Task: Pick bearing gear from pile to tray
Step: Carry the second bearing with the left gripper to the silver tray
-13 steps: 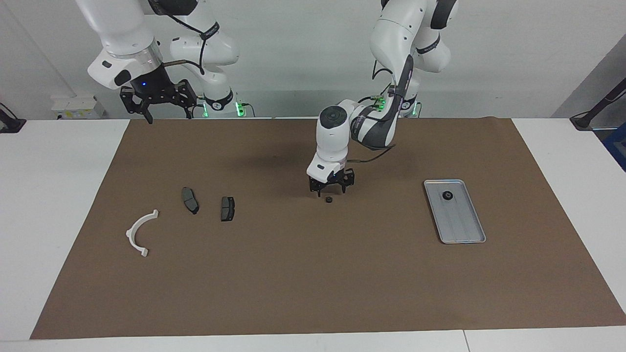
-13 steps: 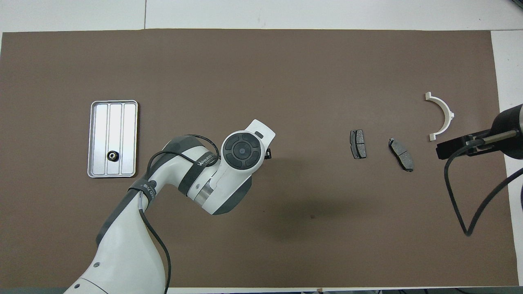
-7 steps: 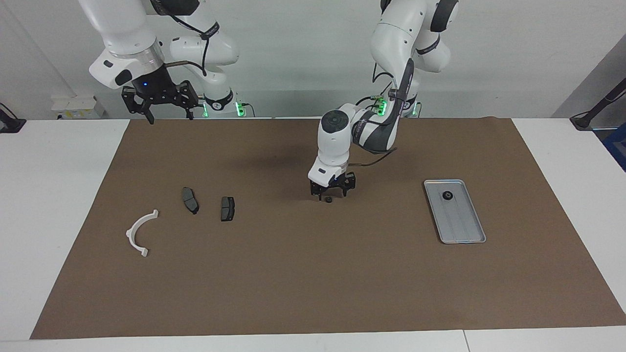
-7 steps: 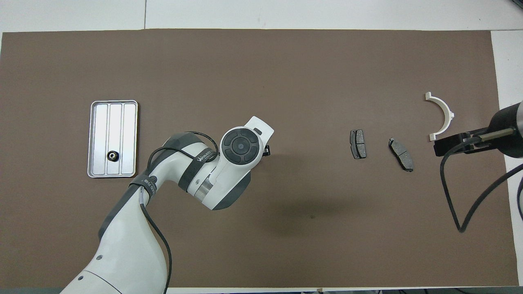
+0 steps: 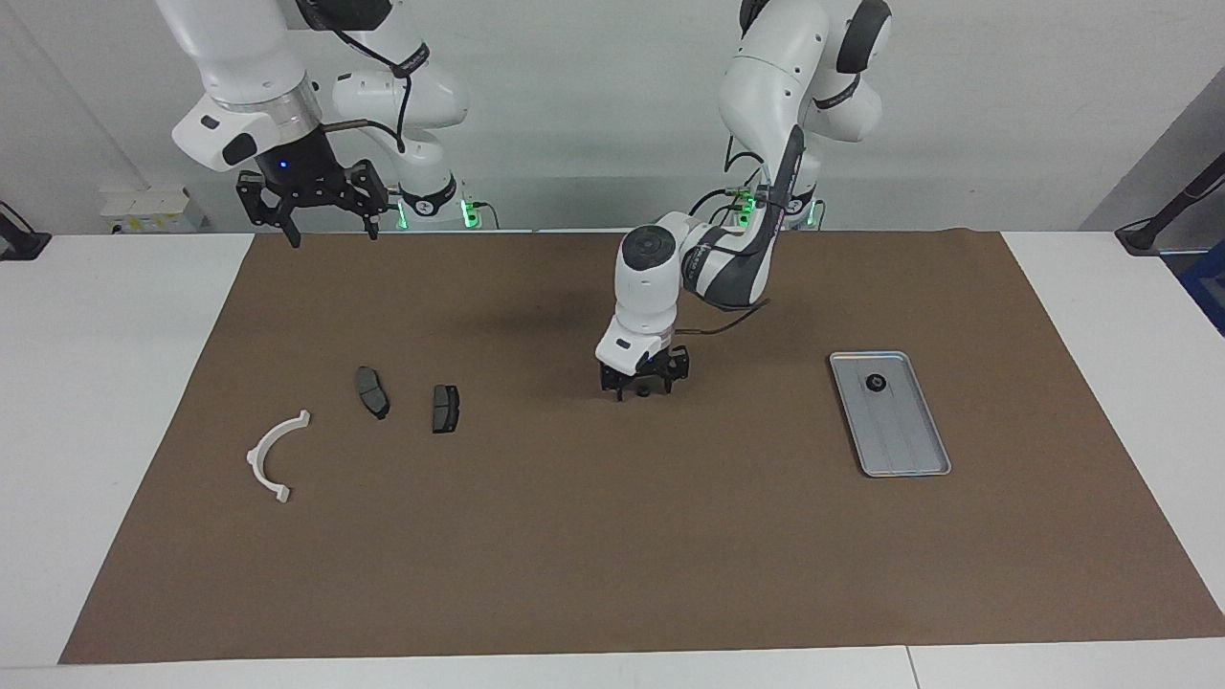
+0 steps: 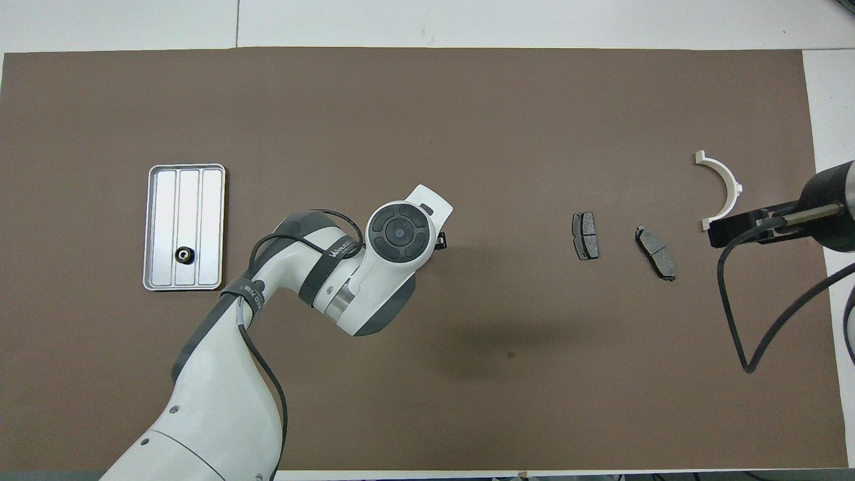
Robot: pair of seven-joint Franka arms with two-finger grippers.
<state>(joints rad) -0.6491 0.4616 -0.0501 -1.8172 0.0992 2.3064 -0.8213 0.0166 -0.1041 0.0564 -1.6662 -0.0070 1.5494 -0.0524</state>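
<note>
A small black bearing gear [image 5: 645, 390] lies on the brown mat mid-table. My left gripper [image 5: 644, 387] is down at the mat with its fingers open on either side of this gear. In the overhead view the left wrist [image 6: 398, 232] hides both. The silver tray [image 5: 907, 442] lies toward the left arm's end and holds another black gear [image 5: 875, 383], also seen from overhead [image 6: 183, 254] in the tray [image 6: 200, 200]. Two dark brake pads [image 5: 372, 391] [image 5: 445, 408] and a white arc [image 5: 255, 459] lie toward the right arm's end. My right gripper [image 5: 327, 228] waits open, high over the mat's end near the white arc.
The brown mat [image 5: 612, 555] covers most of the white table. From overhead, the brake pads [image 6: 586, 236] [image 6: 656, 252] and the white arc [image 6: 735, 187] lie close to the right gripper [image 6: 735, 230], whose cable loops over the mat.
My left gripper has come down and shifted slightly, so the gear that lay just in front of its fingers now sits between them. The right gripper barely moved.
</note>
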